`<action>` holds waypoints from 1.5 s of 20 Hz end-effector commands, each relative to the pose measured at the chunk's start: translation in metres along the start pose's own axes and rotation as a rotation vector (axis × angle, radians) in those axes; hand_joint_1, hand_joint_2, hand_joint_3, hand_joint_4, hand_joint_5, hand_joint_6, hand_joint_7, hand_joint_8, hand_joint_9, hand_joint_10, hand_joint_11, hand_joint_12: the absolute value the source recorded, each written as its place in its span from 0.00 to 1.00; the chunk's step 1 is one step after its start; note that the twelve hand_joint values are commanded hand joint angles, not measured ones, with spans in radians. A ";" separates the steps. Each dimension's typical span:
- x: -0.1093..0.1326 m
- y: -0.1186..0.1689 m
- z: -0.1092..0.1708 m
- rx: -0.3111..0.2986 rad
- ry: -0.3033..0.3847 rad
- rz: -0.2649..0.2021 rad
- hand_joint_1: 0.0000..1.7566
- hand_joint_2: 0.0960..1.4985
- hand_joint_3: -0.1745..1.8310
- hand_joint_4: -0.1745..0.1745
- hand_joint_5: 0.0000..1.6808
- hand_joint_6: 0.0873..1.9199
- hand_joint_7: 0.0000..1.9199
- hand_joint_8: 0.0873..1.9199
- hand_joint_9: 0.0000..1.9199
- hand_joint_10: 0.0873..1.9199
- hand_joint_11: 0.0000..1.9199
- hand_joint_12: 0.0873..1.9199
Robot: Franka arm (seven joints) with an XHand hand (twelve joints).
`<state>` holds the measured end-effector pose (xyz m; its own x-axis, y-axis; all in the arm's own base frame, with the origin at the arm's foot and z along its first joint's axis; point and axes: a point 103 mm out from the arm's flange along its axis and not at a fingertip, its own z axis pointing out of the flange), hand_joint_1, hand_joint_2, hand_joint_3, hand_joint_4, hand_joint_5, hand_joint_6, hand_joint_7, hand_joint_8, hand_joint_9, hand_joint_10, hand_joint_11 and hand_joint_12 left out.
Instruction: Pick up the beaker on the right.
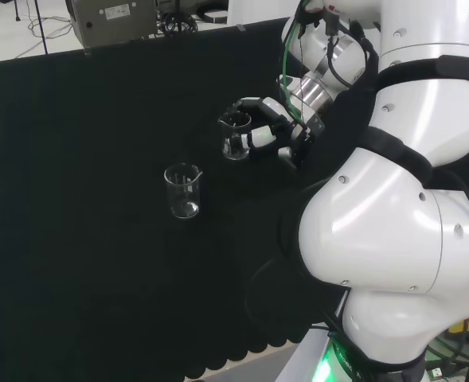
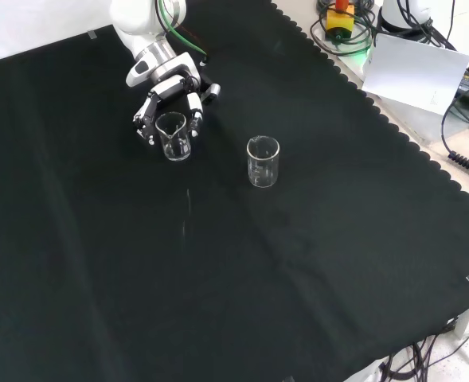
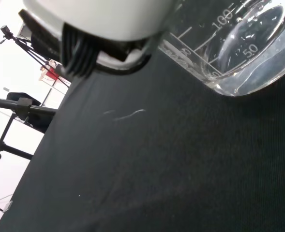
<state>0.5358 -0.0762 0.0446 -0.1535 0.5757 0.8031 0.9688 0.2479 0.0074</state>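
Observation:
Two clear glass beakers are on the black cloth. The hand has its fingers curled round one beaker, the right-hand one in the head view. In the front view the hand comes down from the top, with fingers on both sides of that beaker. Up close in the wrist view are the beaker's printed scale and thick base, under a blurred white part of the hand. I cannot tell whether its base touches the cloth. The other beaker stands upright on its own.
The arm's white links take up the right of the head view. The cloth's scalloped edge runs down the right of the front view, with cables and a white sheet beyond it. Bare cloth lies in front of both beakers.

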 end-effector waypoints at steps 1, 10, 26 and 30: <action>0.000 0.000 0.000 0.010 0.002 0.004 0.57 0.30 0.43 0.28 0.33 0.41 0.31 0.38 0.39 0.29 0.17 0.69; 0.000 0.000 0.000 0.018 -0.008 0.014 0.56 0.30 0.42 0.27 0.29 0.40 0.29 0.38 0.38 0.29 0.17 0.69; 0.007 -0.001 0.012 -0.134 -0.095 0.095 0.54 0.33 0.41 0.25 0.35 0.41 0.29 0.39 0.39 0.30 0.18 0.69; 0.013 -0.002 0.009 -0.206 -0.186 0.159 0.59 0.47 0.35 0.62 0.61 0.41 0.49 0.35 0.55 0.26 0.37 0.61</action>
<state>0.5299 -0.0616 0.0414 -0.0756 0.6592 0.7481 0.9952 0.0965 0.0156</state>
